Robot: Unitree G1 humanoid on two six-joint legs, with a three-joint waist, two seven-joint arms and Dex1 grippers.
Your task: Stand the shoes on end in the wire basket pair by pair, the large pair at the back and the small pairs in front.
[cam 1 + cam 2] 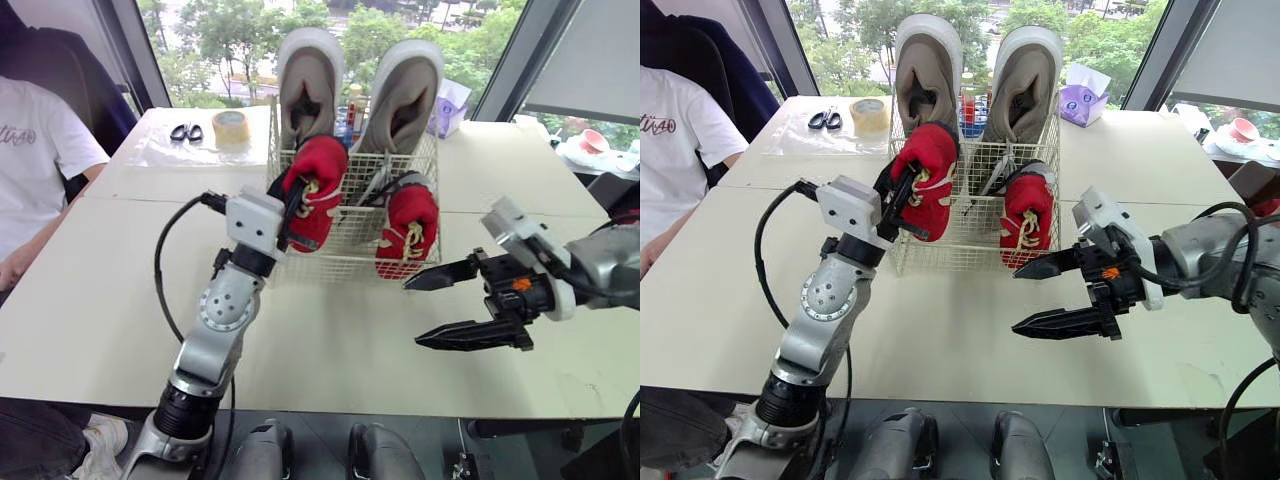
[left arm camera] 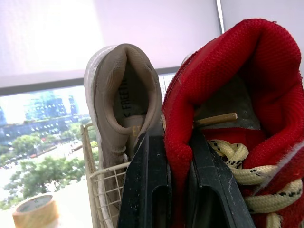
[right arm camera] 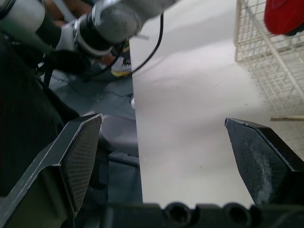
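Left gripper (image 1: 292, 205) is pinching the small red lace-up fabric shoe (image 1: 318, 185) by its collar, toe-down over the white wire basket (image 1: 350, 262) front-left, frame centre; right gripper (image 1: 411, 316) is hovering spread, lower right.

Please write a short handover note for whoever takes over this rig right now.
Left hand: shut on a red shoe's collar, holding it at the front left of the basket.
Right hand: open and empty, over the table at the basket's front right.
Done: two grey shoes stand on end at the back; the other red shoe stands at the front right.
Left: settle the held shoe on end beside its mate, then release it.
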